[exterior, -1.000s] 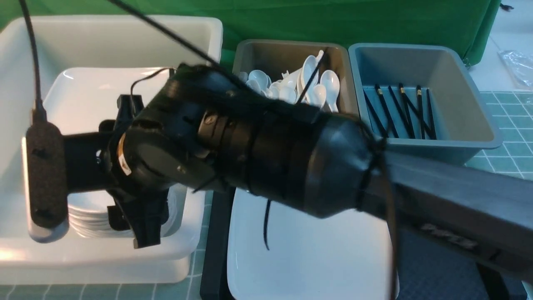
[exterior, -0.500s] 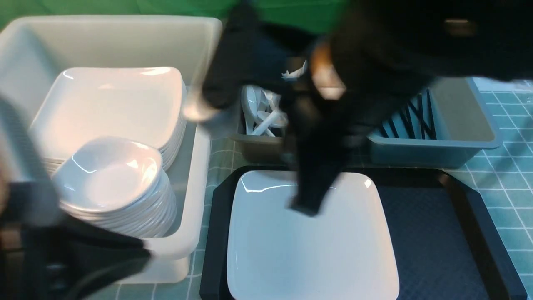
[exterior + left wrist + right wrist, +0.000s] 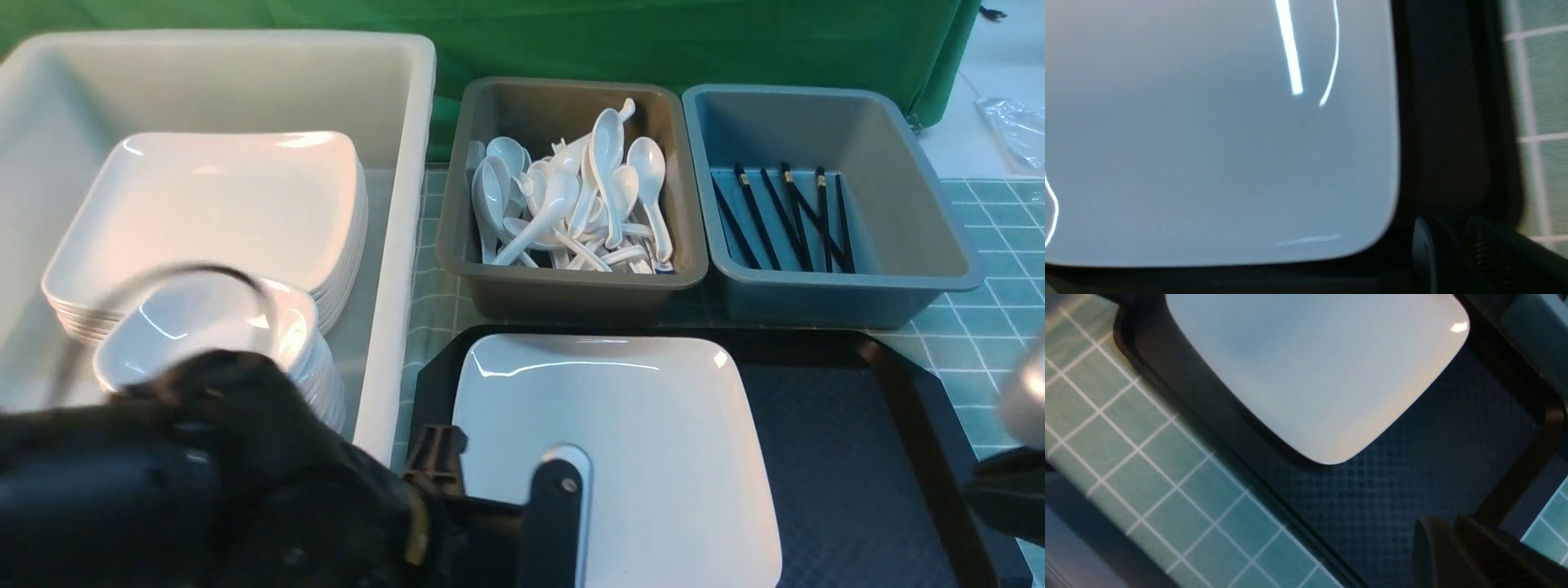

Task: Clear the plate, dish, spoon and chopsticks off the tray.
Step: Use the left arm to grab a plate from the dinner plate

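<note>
**Plate on the tray, both arms low at the near side**

The plate lies flat on the left half of the tray, its left edge close to the tray's left rim. The diamond-textured floor shows to its right.

The left arm is a dark blur at the near-left corner, reaching over the plate's near edge. Of the left gripper only a dark sliver shows in its wrist view, beside the plate's rounded corner and over the tray rim. It is nearly closed. The right gripper is the same, a dark edge above the tray floor, apart from the plate, also nearly closed.

Behind the tray stands a grey tub heaped with white spoons. Just right of it, a blue tub holds black chopsticks on its floor. To the left, a white tub carries a stack of plates. In front of that stack a dish tops a pile of its kind. A green checked mat lies under it all.
</note>
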